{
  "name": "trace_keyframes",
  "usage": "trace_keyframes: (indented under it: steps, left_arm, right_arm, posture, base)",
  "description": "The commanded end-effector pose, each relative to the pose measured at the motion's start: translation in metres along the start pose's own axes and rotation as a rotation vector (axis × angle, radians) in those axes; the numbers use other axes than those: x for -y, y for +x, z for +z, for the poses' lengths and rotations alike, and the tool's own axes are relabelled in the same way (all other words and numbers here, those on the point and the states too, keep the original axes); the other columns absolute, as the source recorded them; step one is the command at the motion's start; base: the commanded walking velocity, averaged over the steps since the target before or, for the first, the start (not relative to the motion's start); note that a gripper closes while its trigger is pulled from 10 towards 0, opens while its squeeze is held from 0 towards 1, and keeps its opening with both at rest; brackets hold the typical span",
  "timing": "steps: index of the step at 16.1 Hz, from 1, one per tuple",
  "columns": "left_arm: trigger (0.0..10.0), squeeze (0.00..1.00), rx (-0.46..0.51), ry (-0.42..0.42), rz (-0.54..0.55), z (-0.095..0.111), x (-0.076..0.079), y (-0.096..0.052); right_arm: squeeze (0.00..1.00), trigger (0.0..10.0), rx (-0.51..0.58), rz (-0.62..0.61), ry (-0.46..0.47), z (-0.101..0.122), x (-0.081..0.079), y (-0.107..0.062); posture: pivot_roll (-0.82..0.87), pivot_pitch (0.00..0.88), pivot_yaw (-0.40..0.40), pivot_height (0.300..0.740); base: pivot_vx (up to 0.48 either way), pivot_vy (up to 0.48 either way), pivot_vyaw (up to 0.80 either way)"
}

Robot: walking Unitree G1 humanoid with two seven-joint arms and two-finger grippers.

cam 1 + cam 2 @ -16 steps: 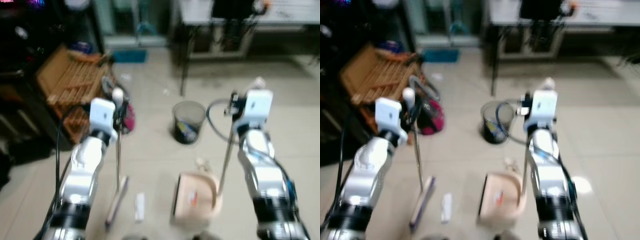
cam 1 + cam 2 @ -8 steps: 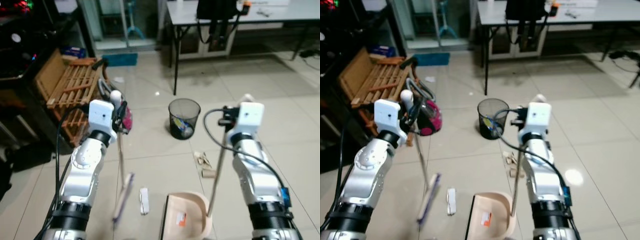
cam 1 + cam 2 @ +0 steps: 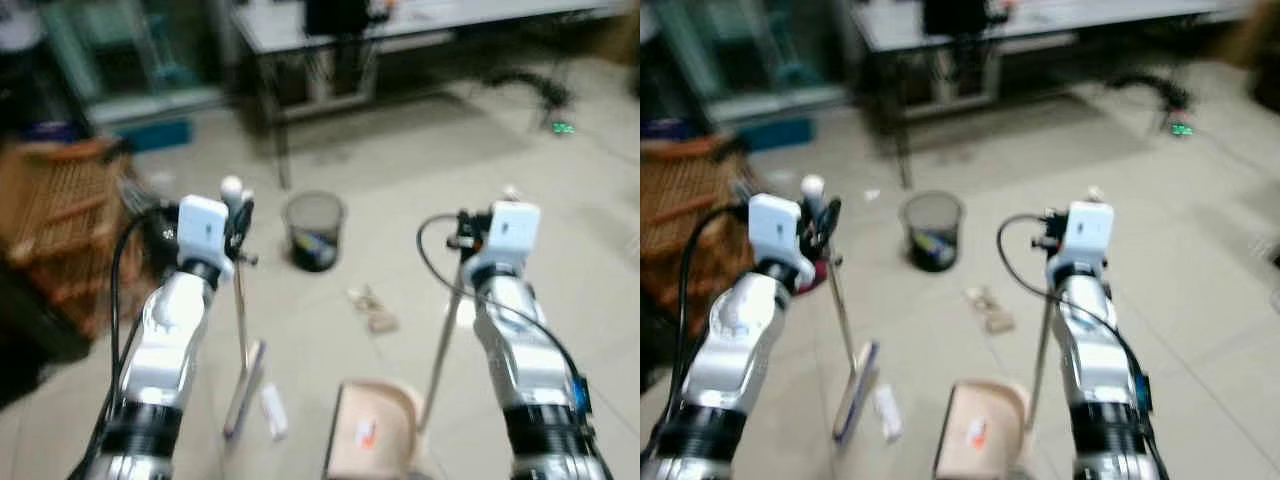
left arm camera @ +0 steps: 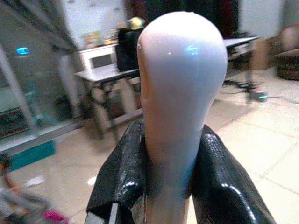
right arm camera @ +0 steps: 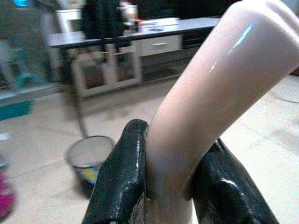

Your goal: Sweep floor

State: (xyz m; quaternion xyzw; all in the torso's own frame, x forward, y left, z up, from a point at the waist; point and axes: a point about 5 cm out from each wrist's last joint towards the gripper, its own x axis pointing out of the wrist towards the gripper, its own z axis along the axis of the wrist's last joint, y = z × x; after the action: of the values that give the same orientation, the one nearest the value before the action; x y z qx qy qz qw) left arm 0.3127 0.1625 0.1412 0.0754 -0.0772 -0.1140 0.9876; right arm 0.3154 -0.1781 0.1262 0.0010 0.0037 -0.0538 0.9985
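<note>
Mid-sweep on the tiled floor point(image 3: 560, 230): left gripper point(image 4: 170, 186) clamped on the broom point(image 3: 240, 330), right gripper point(image 5: 170, 186) clamped on the dustpan point(image 3: 372, 440) handle, next probably brushing the white scrap point(image 3: 272, 412) rightward into the pan, crumpled litter point(image 3: 372, 308) farther off.

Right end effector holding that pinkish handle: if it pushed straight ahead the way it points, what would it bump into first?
Probably the white table or the cabinet under it; it lies ahead of the right end effector gripping the dustpan handle, though depth is uncertain.
</note>
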Motion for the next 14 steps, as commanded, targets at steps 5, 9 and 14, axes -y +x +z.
trace_keyframes:
  steps: [5, 9, 14]
  left_arm:
    - [10.0, 0.00, 0.015, 0.029, 0.036, 0.0045, -0.0104, -0.0008]
    - [10.0, 0.00, 0.009, 0.032, 0.052, 0.0040, -0.0139, -0.0012]
    - [10.0, 0.00, 0.008, 0.029, 0.053, 0.0038, -0.0130, -0.0002]
  right_arm:
    - [0.00, 10.0, 0.039, 0.031, 0.003, 0.0094, -0.0099, 0.0045]
    - [0.00, 10.0, 0.039, 0.036, -0.005, 0.0104, -0.0103, 0.0065]
    - [0.00, 10.0, 0.040, 0.032, -0.007, 0.0108, -0.0091, 0.0077]
  posture:
    - [-0.09, 0.000, 0.035, 0.740]
    - [-0.08, 0.001, 0.027, 0.740]
    - [-0.09, 0.006, 0.029, 0.740]
  base:
    - [0.000, 0.472, -0.80]
    - [0.000, 0.472, -0.80]
    - [0.000, 0.472, -0.80]
